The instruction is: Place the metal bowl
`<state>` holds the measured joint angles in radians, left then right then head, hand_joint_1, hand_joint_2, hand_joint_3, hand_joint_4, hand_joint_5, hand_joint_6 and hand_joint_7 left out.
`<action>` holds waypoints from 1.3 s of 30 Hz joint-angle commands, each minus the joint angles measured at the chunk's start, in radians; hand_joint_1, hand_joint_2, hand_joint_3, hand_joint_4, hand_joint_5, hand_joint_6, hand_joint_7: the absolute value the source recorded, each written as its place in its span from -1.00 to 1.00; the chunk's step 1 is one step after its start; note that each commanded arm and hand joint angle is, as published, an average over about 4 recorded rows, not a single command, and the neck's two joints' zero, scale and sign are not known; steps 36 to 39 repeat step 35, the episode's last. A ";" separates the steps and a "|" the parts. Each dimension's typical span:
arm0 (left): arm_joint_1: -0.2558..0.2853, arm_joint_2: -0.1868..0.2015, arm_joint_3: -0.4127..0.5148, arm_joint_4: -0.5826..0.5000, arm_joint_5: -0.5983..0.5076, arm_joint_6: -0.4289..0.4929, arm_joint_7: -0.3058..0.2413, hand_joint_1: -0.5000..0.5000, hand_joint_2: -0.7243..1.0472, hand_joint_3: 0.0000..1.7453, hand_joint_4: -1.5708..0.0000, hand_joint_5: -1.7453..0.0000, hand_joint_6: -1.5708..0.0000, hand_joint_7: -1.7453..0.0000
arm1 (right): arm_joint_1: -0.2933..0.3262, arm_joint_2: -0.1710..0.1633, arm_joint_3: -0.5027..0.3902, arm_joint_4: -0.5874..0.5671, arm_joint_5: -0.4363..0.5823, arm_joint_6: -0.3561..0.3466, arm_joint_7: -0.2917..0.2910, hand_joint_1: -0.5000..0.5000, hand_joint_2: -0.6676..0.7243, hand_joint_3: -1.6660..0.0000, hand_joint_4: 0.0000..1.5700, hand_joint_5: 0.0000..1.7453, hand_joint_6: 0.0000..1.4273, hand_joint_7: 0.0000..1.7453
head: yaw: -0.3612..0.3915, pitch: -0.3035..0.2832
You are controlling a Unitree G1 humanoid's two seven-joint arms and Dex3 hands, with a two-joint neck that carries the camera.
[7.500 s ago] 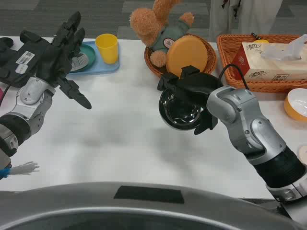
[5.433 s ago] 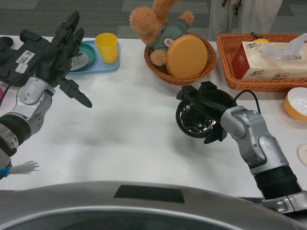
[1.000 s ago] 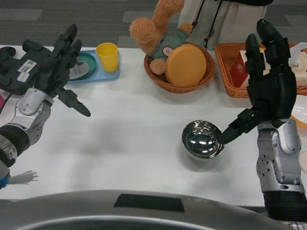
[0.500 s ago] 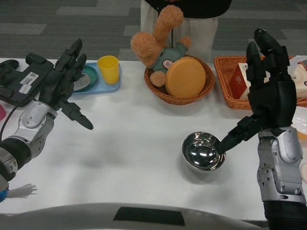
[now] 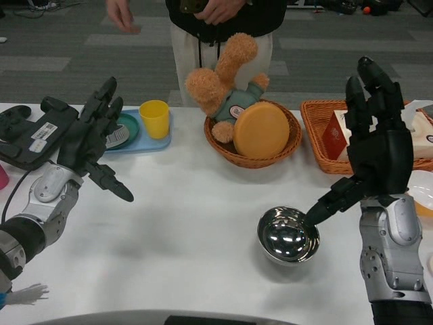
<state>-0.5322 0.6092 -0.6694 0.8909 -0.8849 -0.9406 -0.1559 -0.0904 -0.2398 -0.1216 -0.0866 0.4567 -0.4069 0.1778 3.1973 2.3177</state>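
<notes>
The bowl (image 5: 288, 235) sits upright on the white table (image 5: 183, 223), near its front edge and right of centre, its shiny inside facing up. Just beside it, the right hand (image 5: 376, 152) stands raised with fingers spread wide, holding nothing; its thumb reaches down to the bowl's right rim, though contact cannot be made out. The right forearm runs out of the bottom edge. On the left, the left hand (image 5: 88, 139) hovers over the table, fingers splayed and empty, well apart from the bowl; its arm is cut off at the left edge.

Farther back, a round basket (image 5: 252, 154) holds an orange disc (image 5: 260, 130) and a plush rabbit (image 5: 220, 78) lying head down. To the right a square basket (image 5: 323, 152) is partly hidden by the right hand, its contents hard to read. To the left, a yellow cup (image 5: 155, 118) stands on a blue tray (image 5: 144, 140). A person (image 5: 223, 27) stands behind the table, cut off at the top.
</notes>
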 commanded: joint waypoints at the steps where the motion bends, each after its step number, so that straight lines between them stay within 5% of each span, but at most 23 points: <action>1: 0.021 -0.003 0.012 -0.003 -0.006 -0.011 0.004 -1.00 -0.60 -0.90 1.00 1.00 1.00 1.00 | -0.024 0.008 0.005 0.008 -0.001 -0.028 -0.013 -0.90 0.91 1.00 -1.00 -1.00 -1.00 -0.52 | -0.003 0.012; 15: 0.023 -0.003 0.013 -0.003 -0.006 -0.015 0.004 -1.00 -0.52 -0.90 1.00 1.00 1.00 1.00 | -0.025 0.013 0.020 0.019 0.005 -0.069 -0.050 -0.90 0.91 1.00 -1.00 -1.00 -1.00 -0.52 | 0.001 0.096; 39: 0.026 0.001 0.014 -0.003 -0.006 -0.017 0.007 -1.00 -0.50 -0.90 1.00 1.00 1.00 1.00 | -0.025 0.014 0.031 0.021 0.008 -0.076 -0.058 -0.92 0.91 1.00 -1.00 -1.00 -1.00 -0.52 | 0.003 0.132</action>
